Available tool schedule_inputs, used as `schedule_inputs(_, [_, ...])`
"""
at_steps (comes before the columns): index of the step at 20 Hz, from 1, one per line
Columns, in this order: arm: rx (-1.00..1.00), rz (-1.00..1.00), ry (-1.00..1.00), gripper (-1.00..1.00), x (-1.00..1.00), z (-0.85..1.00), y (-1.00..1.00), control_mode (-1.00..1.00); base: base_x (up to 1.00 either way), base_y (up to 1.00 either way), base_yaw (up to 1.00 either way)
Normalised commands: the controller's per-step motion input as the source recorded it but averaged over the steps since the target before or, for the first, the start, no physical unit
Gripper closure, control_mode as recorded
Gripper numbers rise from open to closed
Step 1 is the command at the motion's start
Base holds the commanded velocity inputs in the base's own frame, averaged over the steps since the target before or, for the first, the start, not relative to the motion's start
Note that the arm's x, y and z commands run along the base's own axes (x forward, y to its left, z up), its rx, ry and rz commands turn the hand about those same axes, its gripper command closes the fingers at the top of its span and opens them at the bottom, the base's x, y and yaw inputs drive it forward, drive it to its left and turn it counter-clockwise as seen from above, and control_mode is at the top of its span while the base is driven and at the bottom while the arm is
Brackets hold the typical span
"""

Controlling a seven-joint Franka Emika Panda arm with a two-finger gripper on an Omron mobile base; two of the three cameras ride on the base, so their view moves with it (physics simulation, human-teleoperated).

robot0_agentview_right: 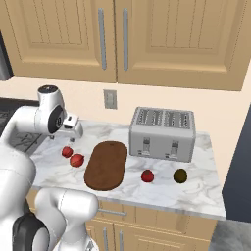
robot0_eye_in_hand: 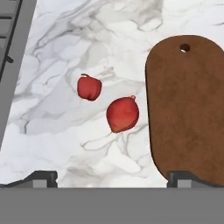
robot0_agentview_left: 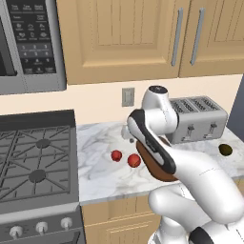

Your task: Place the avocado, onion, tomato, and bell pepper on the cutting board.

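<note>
The fingers [robot0_eye_in_hand: 112, 177] stand spread wide and empty above the pepper [robot0_eye_in_hand: 89, 87] and onion [robot0_eye_in_hand: 122, 114] beside the bare cutting board [robot0_eye_in_hand: 188, 109].

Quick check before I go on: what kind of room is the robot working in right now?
A home-style kitchen, rendered. A gas stove sits left of a marble counter with a toaster and a cutting board on it, and wooden wall cabinets hang above.
</note>
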Motion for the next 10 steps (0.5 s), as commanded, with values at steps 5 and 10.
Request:
schedule_inputs(5, [0.0,0.0,0.07,-1.0,0.35,-0.27,0.0,-1.0,0.0,0.0,0.0])
schedule_inputs(10, [0.0,0.0,0.07,-1.0,0.17,-0.25,0.0,-1.0,0.0,0.0,0.0])
